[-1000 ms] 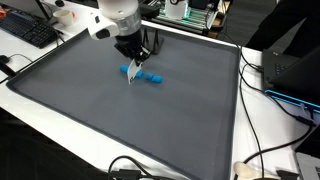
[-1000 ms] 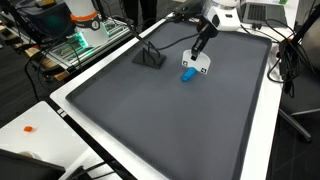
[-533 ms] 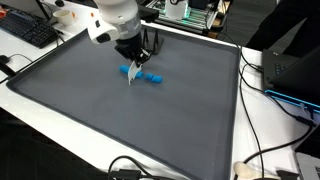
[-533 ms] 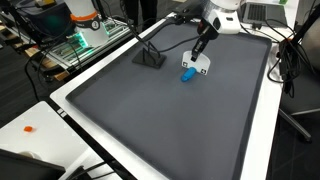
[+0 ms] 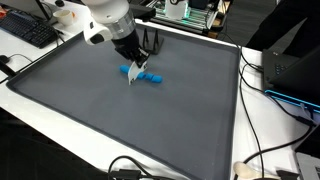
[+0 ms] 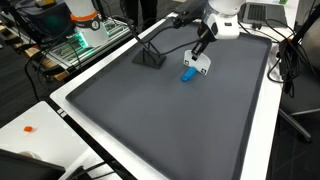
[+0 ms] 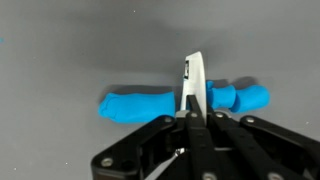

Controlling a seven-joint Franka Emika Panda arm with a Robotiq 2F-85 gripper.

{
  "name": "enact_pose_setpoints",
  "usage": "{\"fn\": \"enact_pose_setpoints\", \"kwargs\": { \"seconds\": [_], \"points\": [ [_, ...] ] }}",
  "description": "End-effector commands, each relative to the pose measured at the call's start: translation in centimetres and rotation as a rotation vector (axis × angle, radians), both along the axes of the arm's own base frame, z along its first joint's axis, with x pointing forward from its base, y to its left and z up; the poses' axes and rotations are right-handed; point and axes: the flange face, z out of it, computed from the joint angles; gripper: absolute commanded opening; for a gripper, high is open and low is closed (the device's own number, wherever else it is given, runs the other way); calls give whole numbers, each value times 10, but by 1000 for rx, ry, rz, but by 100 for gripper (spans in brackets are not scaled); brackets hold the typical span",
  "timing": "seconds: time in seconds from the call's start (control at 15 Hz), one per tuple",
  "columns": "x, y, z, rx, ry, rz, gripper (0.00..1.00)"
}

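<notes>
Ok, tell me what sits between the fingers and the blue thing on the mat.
A thin white strip, pinched by the fingers, sticks out toward the blue piece; the wrist view shows it crossing the piece. Contact cannot be told.

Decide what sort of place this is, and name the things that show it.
Probably a lab or office workbench: a keyboard, loose cables and electronic equipment surround the grey mat.

A dark grey mat (image 5: 150,125) is spread over a white table (image 5: 268,125), with a black keyboard (image 5: 28,30) seen at ten o'clock, black cables (image 5: 262,160) at five o'clock, and, in an exterior view, a small black stand (image 6: 150,57) at eleven o'clock.
</notes>
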Motion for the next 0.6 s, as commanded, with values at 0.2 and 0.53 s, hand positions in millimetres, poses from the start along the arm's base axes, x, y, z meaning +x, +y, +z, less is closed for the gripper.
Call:
{"fn": "enact_pose_setpoints", "kwargs": {
  "seconds": [0.2, 0.53],
  "points": [
    [-6, 6, -11, 13, 29, 28, 1],
    [-6, 10, 8, -15, 6, 40, 1]
  ]
}}
